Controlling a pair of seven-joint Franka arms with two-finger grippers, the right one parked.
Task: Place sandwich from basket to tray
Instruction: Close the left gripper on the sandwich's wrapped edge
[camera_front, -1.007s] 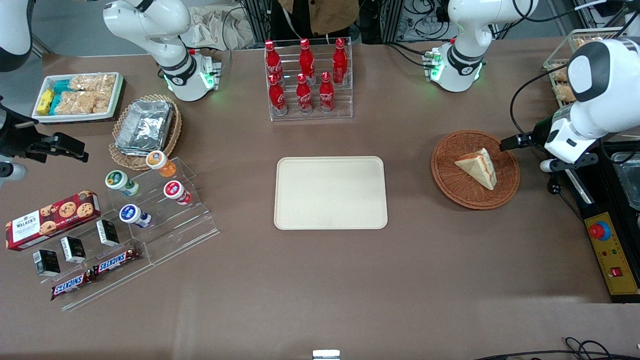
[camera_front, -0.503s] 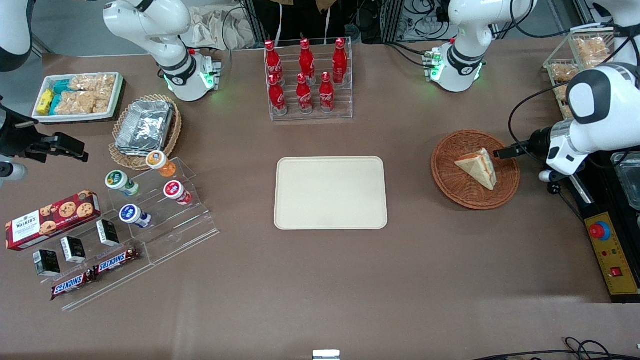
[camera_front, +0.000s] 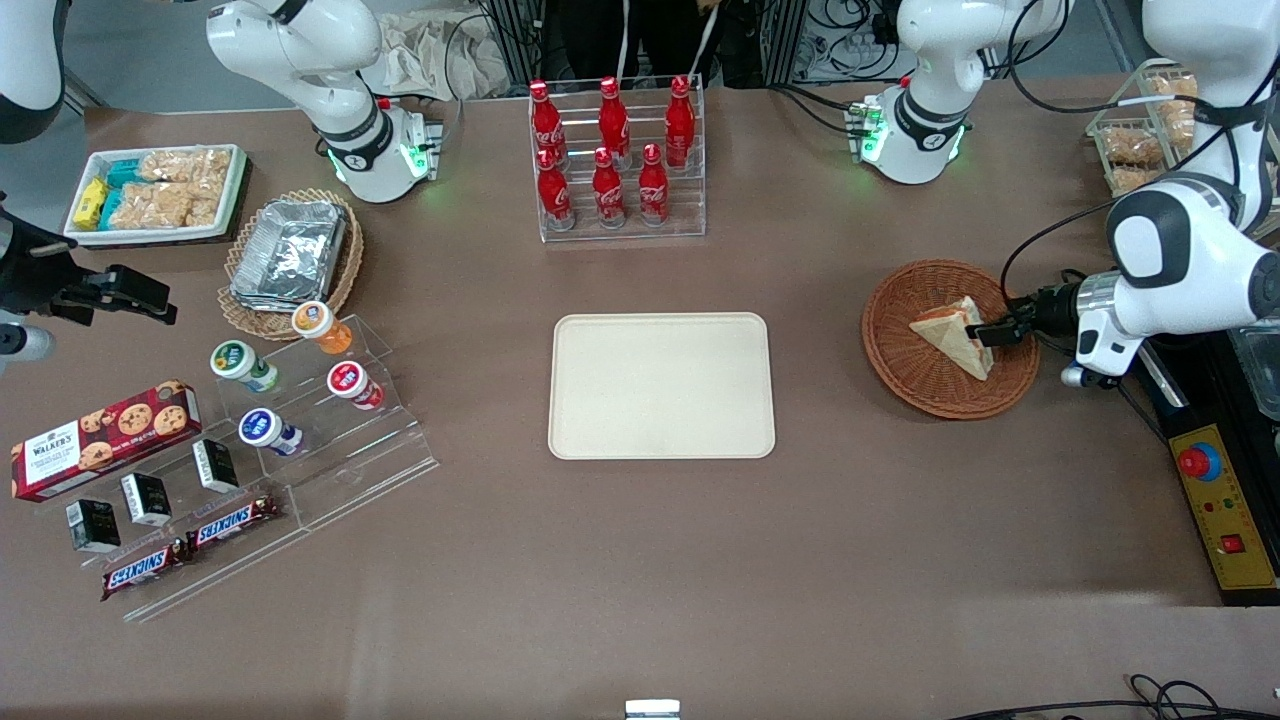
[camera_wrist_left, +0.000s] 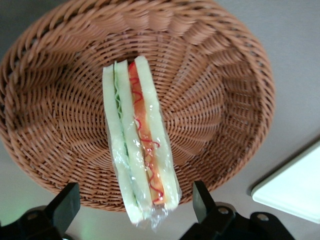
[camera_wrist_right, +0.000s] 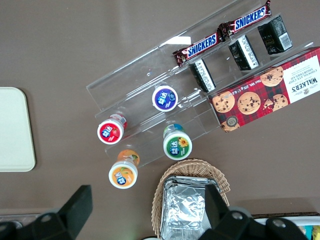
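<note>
The sandwich (camera_front: 950, 332), a plastic-wrapped white-bread wedge with red-orange and green filling, lies in the reddish-brown wicker basket (camera_front: 900, 345) toward the working arm's end of the table. In the left wrist view the sandwich (camera_wrist_left: 137, 145) lies across the basket (camera_wrist_left: 215, 100) with its cut side up. My left gripper (camera_front: 992, 332) is still well above the basket's rim at the sandwich's wide end. It is open, with one finger (camera_wrist_left: 64, 205) on each side of the sandwich's end, not touching it. The cream-beige tray (camera_front: 661, 386) lies at the table's middle.
A clear rack of red cola bottles (camera_front: 610, 150) stands farther from the front camera than the tray. A yellow control box (camera_front: 1225, 505) lies at the working arm's table edge. Snack displays and a foil-container basket (camera_front: 290, 255) lie toward the parked arm's end.
My left gripper has moved down and in from outside the basket's rim to the sandwich's wide end. The sandwich and basket have not moved.
</note>
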